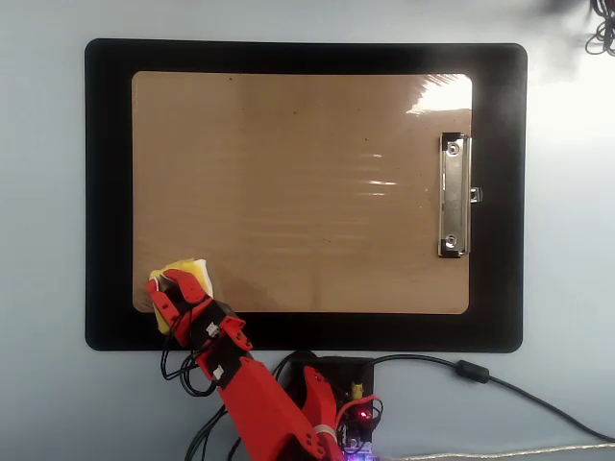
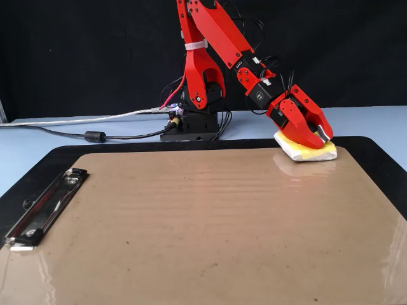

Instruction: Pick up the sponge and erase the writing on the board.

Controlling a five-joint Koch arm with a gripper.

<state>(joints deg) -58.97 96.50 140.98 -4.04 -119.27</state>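
The red gripper [image 1: 165, 291] is clamped on the sponge [image 1: 191, 274], its two jaws straddling the yellow pad from above and pressing it down onto the board [image 1: 307, 173]. In the overhead view the sponge sits at the board's lower left corner, right at the tan edge where it meets the black mat [image 1: 106, 192] beneath, close to the table edge that carries the arm's base [image 1: 336, 389]. The fixed view shows the same thing from the opposite side: the gripper [image 2: 321, 136] tilts down over the sponge [image 2: 305, 152], whose white lower layer lies flat on the far right corner of the board [image 2: 191, 229]. The board's glossy surface looks clean in both views; no marker strokes can be made out on it, only glare and a few small specks. The silver clip [image 1: 454, 196] lies along the board's right side in the overhead view, well apart from the sponge, and shows at the near left in the fixed view [image 2: 44, 206]. The mat rests on a pale blue table [image 1: 48, 403], and cables [image 2: 95, 135] run from the base across it.
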